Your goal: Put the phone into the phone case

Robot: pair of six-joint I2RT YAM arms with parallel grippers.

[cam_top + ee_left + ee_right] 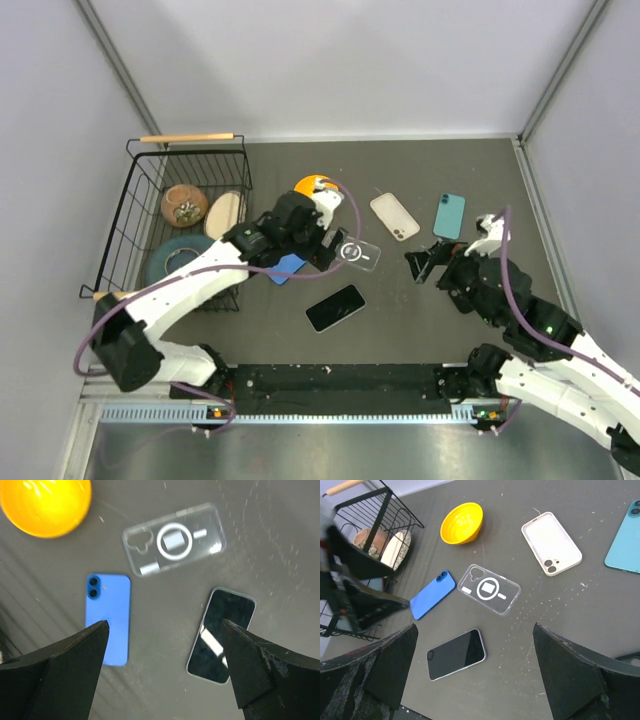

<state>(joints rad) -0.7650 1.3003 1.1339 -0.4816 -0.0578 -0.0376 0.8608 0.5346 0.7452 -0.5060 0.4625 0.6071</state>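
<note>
**Both grippers open and empty; phone lies apart from its case**

The left gripper [164, 626] has its jaws spread wide with nothing between them. In the top view it sits over the middle of the tabletop, at the left end of the phone case [358, 252]. The right gripper [422, 263] is also wide apart and empty, right of centre.

The phone [335, 307] lies screen up on the tabletop, nearer the near edge than the case. The two are close but not touching. The only marking that can be made out is on the clear case: a white ring with short white bars beside it. No letters can be read on it.

The left wrist view takes in four things: the case, the phone, a blue phone [108, 617] with two lenses showing, and a yellow bowl [45, 502]. In the top view the left arm hides much of the blue phone. The right wrist view adds a beige-backed phone [551, 543] with a white rim and the edge of a teal phone [625, 537]. Both lie toward the far right. It also shows part of a wire basket [370, 505] at the left edge.

There are five phones, one case, one bowl and one basket. From above, three items show inside the basket.
</note>
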